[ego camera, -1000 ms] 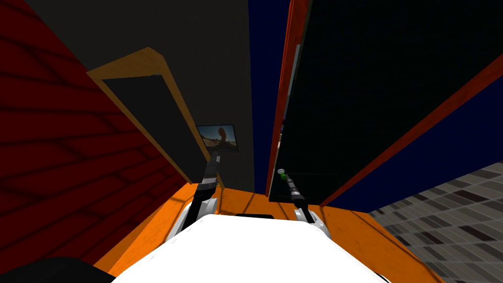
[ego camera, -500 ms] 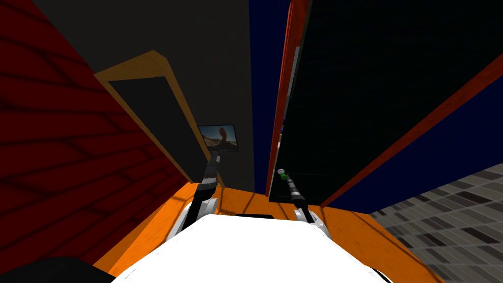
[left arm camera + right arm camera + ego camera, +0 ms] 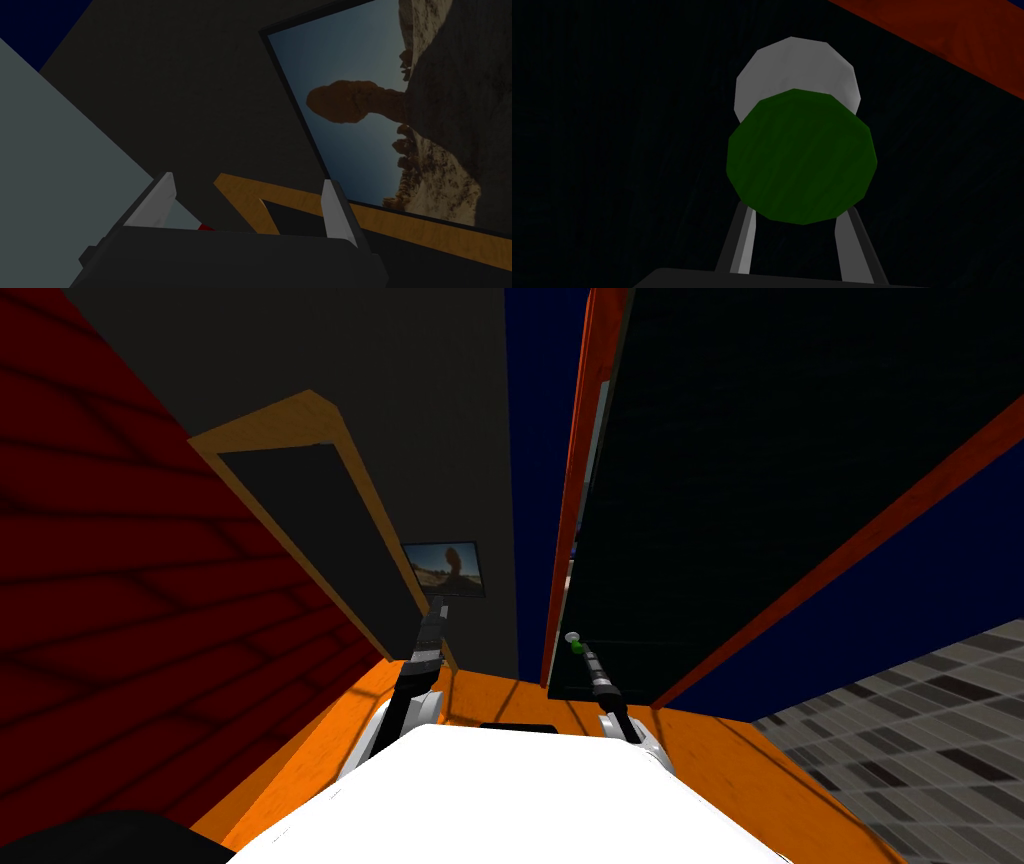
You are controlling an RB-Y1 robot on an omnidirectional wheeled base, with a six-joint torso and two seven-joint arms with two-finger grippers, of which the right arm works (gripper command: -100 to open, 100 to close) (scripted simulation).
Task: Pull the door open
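The door (image 3: 760,468) is a dark, almost black panel in a red frame (image 3: 568,488), close in front of me on the right. A thin pale strip shows between the frame and the door's edge. Its knob (image 3: 801,155) is green with a white round base (image 3: 797,70). My right gripper (image 3: 577,646) is shut on the green knob, and its fingers (image 3: 743,240) reach in behind the knob's round head. My left gripper (image 3: 247,197) is open with nothing between its fingers, held up on the left (image 3: 440,606).
A dark panel in a wooden frame (image 3: 300,518) leans along the left, beside a dark red brick wall (image 3: 100,588). A framed picture (image 3: 445,568) hangs on the dark wall ahead. The floor (image 3: 480,693) is orange underfoot and grey tiled (image 3: 900,738) at the right.
The left side of the head view has shifted slightly to the right. The right gripper stays on the knob and the door stands as before.
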